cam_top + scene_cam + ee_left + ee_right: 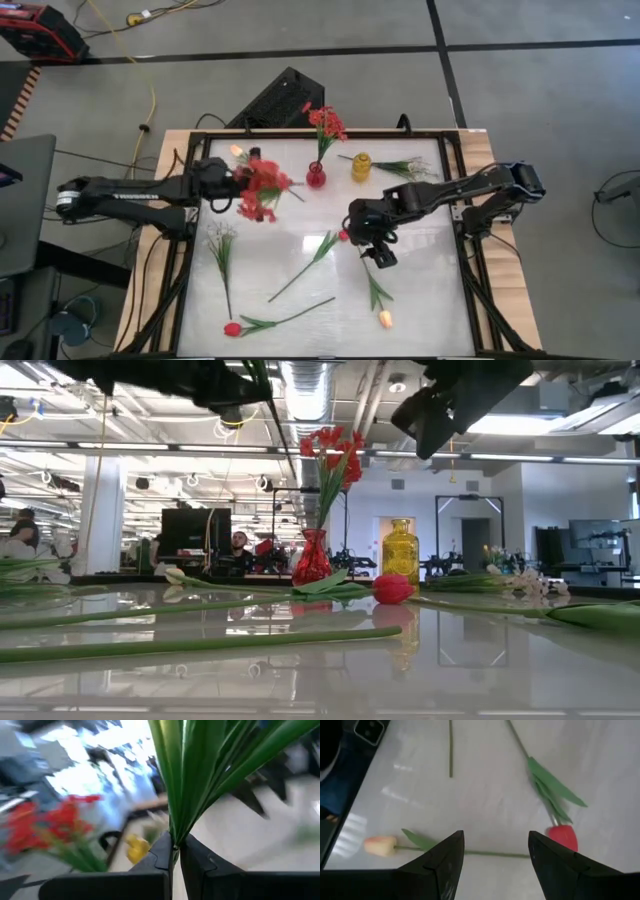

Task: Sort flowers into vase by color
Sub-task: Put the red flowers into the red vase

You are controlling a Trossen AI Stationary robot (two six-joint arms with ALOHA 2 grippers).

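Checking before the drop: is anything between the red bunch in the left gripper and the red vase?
Nothing visible. The left gripper holds the red bunch beside the red vase, which already holds red flowers.

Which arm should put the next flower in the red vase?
Left. The left gripper is shut on a bunch of red blossoms held beside the red vase. The right gripper hangs open and empty above a peach tulip, mid-table.
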